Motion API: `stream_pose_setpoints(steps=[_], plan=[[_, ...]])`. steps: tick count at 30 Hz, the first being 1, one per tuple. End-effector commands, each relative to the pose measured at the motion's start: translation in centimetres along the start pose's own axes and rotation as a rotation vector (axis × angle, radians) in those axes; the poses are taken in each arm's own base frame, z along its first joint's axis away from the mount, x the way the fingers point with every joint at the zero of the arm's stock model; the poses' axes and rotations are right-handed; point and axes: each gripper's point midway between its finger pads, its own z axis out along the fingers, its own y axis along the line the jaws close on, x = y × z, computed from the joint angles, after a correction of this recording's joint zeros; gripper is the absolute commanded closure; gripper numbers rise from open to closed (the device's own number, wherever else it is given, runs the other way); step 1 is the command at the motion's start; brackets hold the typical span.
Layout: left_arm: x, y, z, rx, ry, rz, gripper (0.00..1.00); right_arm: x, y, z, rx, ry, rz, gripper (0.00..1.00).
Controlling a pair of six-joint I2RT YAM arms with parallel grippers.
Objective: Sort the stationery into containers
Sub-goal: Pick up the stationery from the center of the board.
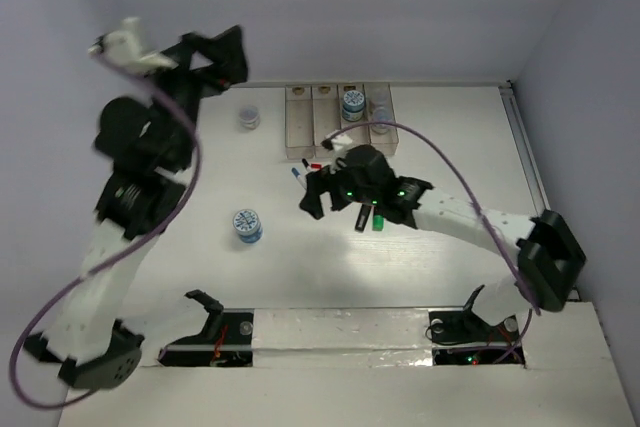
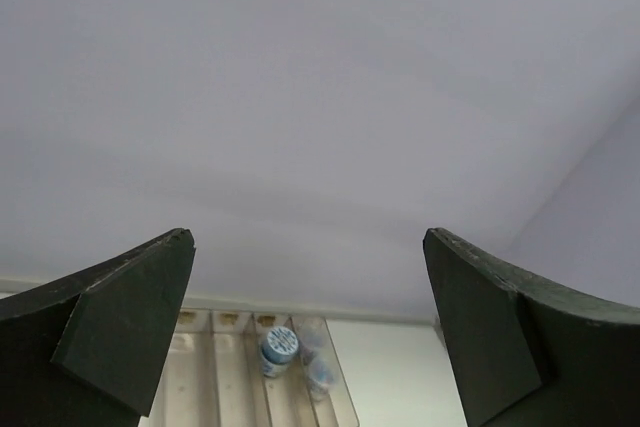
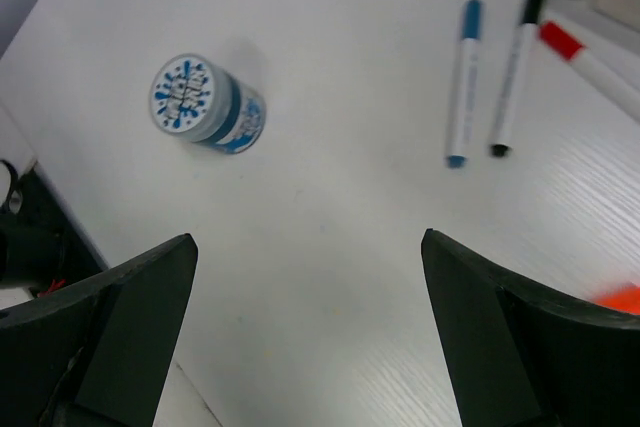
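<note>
The clear tray (image 1: 300,122) stands at the back centre; one patterned-lid tub (image 1: 352,103) sits in its third compartment and a plain clear tub (image 1: 381,109) in its fourth. My right gripper (image 1: 311,191) is open and empty, low over the table beside the pens. In the right wrist view its jaws (image 3: 310,327) frame bare table, with the blue-capped pen (image 3: 463,82), black-capped pen (image 3: 515,72) and red-capped pen (image 3: 590,59) ahead on the right and a loose tub (image 3: 205,102) ahead on the left. The green highlighter (image 1: 379,220) lies under the right arm. An orange highlighter edge (image 3: 620,299) shows. My left gripper (image 1: 228,65) is open, empty, raised high.
Another loose tub (image 1: 249,117) stands left of the tray. The left wrist view shows mostly the back wall, with the tray (image 2: 225,377) and its tubs (image 2: 278,349) at the bottom edge. The table's front edge with the arm bases (image 1: 340,332) lies below.
</note>
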Motion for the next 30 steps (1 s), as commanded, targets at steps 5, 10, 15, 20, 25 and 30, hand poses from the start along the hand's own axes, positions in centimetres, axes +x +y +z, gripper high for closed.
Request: stream_pose_setpoints(steps=[5,10,15,20,25,30], plan=[[8.5,11.2,-10.8,-0.298,0.233,0.122,0.01,2.0,6.5,8.2,-0.048,0.111,-0.256,0.0],[9.4,15.4,-16.5,-0.403,0.239,0.138,0.01,1.9,8.3,12.5,-0.044,0.149,-0.296,0.0],[9.3,17.3,-18.3,-0.466,0.229,0.188,0.01,4.7,9.6,15.8,-0.036,0.241,-0.351,0.0],[9.0,17.3,-18.4,-0.451,0.206,0.192,0.01,6.1,10.1,17.6,-0.04,0.286,-0.354,0.0],[9.6,17.3,-18.1,-0.439,0.21,0.203,0.01,6.2,10.4,18.6,-0.048,0.301,-0.355,0.0],[9.8,17.4,-17.9,-0.438,0.203,0.208,0.01,4.9,12.1,17.2,-0.083,0.248,-0.361,0.0]])
